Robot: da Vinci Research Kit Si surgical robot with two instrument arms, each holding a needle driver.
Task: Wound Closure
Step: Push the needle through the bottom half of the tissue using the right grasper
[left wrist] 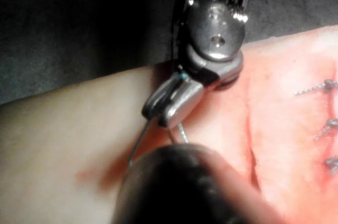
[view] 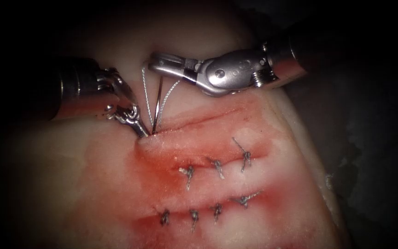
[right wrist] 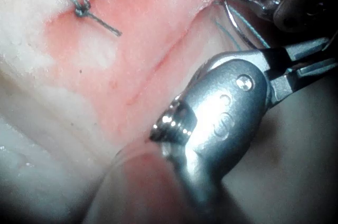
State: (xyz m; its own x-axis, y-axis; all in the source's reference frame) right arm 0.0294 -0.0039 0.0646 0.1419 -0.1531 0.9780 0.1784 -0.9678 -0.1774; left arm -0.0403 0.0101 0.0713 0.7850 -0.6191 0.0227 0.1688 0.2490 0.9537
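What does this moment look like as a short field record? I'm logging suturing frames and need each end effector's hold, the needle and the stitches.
left end effector: tip down at the left end of the open cut, hold unclear
right end effector: shut on the needle, above the tissue
needle: upright, lower end at the cut's left end
finished stitches: two rows on closed cuts, red fluid around them

- left tool (view: pixel 139 125) jaw tips buried at the cut (view: pixel 194 122), grip unclear
- needle (view: pixel 157 103) tip hidden in tissue (view: pixel 70 184)
- right tool (view: pixel 162 64) shaft cut off by the endoscope view's edge
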